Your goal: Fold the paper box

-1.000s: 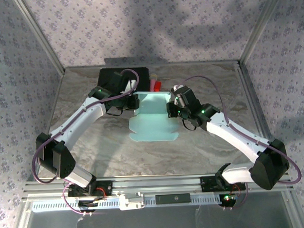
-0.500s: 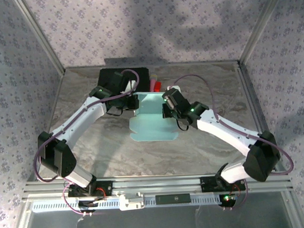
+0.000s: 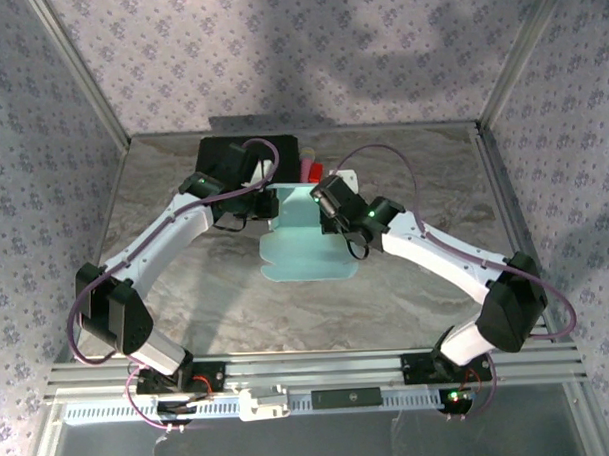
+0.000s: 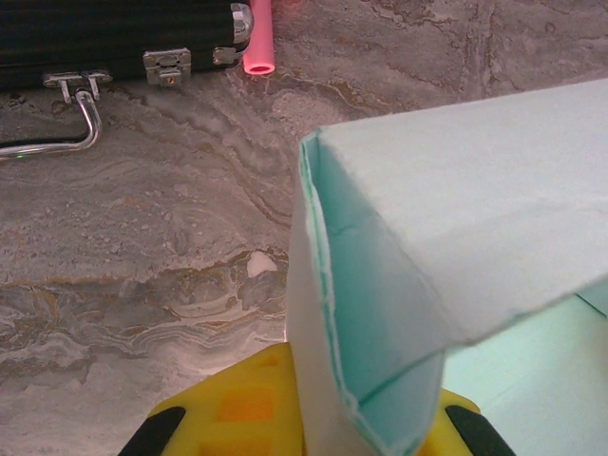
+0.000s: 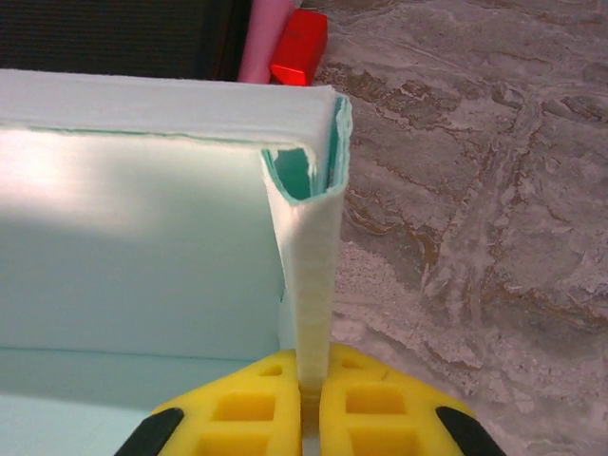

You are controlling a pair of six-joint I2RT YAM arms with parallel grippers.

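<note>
- Top external view: over the past second the right arm has swung in toward mid-frame, and the right pincer (image 3: 324, 203) has moved left along the far right corner of the paper box (image 3: 301, 250). The left arm has kept its pose.
- The pale blue box lies mid-frame on the marbled desk (image 3: 177, 292). Its near flaps are flat and its far end is raised between the two pincers.
- The left pincer (image 3: 268, 203) meets the box at its upper-left corner. In the left wrist view its yellow fingers (image 4: 237, 408) stand either side of an upright card wall, clamped on it.
- In the right wrist view the right pincer (image 5: 311, 404) is pressed together on a folded upright flap, both pads touching the card.
- A black case (image 3: 227, 156) sits at upper left behind the box, with a pink tube (image 4: 259, 38) and a red item (image 5: 302, 43) just beside it.
- From above, the tips of both pincers are hidden beneath the wrists. In the left wrist view the card covers much of the fingers. What the red item is cannot be made out.
</note>
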